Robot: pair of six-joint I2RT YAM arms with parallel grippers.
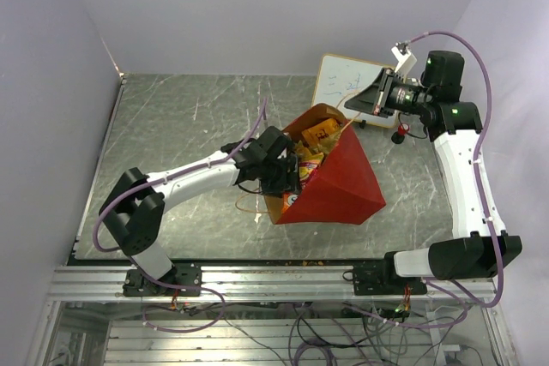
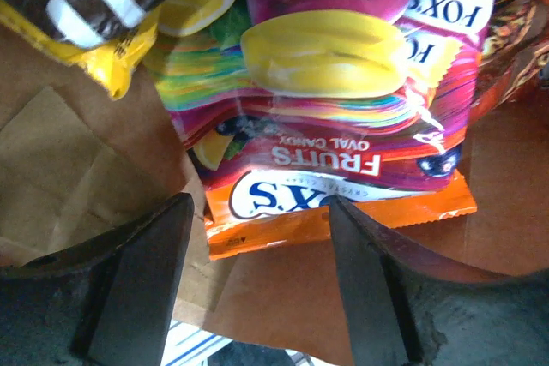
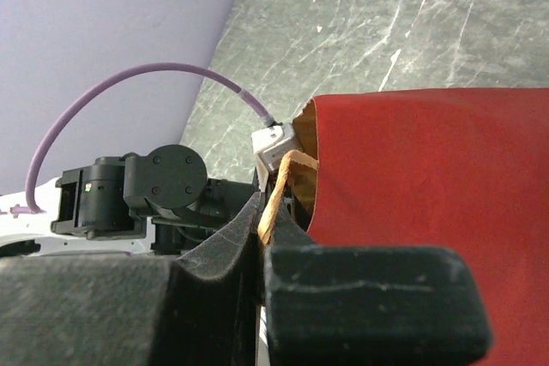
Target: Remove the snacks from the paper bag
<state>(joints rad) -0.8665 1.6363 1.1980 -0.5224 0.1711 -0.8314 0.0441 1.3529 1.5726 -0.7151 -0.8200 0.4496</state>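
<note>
At the left of the top view, the grey, white-veined bench (image 1: 189, 117) lies bare from the lilac-grey side wall across to the bag. There is wide room on that side and toward the far wall. The left arm reaches from the near left corner, and its left hand (image 1: 287, 173) is inside the mouth of the large red paper bag with a brown kraft lining (image 1: 343, 182). The bag lies tilted at mid-bench, mouth toward the far left, with yellow and orange foil snacks (image 1: 313, 147) showing in the opening.

In the left wrist view the left hand (image 2: 259, 212) stands wide, its two dark fingers (image 2: 146, 280) well apart and gripping nothing. Between and just beyond them lies a glossy multicoloured candy packet with an orange sealed edge (image 2: 343, 126). Seen upside down, it reads "FOX'S", "FRUITS" and "OVAL CANDY". Whether the fingers touch it cannot be told. A crinkly yellow packet with brown and white lettering (image 2: 94, 6) overlaps its upper left corner; those letters are cut off. Both rest on the kraft lining (image 2: 69, 152).

Further right, the bag's closed bottom points toward the near right, not far from the bench's front edge. The right hand (image 1: 356, 105) is raised above the far rim. In its own view the right hand (image 3: 262, 250) is clamped shut on the thin orange-tan cord handle (image 3: 274, 199), beside the red outer wall (image 3: 429, 177). A white board with faint scribbles (image 1: 343, 83) lies in the far right corner.
</note>
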